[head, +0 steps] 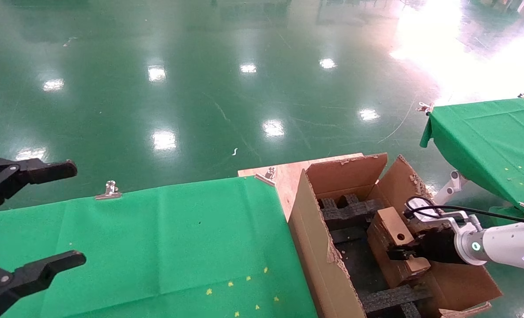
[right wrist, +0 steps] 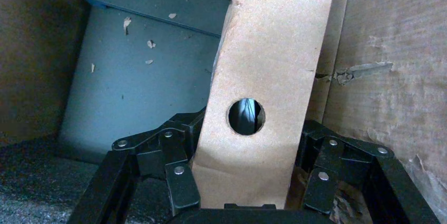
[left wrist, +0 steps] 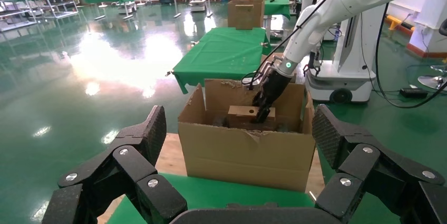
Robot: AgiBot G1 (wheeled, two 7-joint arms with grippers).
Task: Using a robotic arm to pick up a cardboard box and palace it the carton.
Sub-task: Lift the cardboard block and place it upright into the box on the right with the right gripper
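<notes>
Cardboard box (head: 393,240) inside carton (head: 321,260), right gripper (head: 398,254) clamping

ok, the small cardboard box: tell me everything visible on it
The cardboard box is small, brown, closed and rectangular, plain kraft board with a round hole through one face. It sits tilted inside the carton, among black foam strips, near the carton's right wall. The right tool is shut on it, fingers pressing opposite sides just below the hole.

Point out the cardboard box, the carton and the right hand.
cardboard box (head: 387,223): head view, top face.
carton (head: 319,260): head view, left wall.
right hand (head: 398,255): head view, between fingertips.
</notes>
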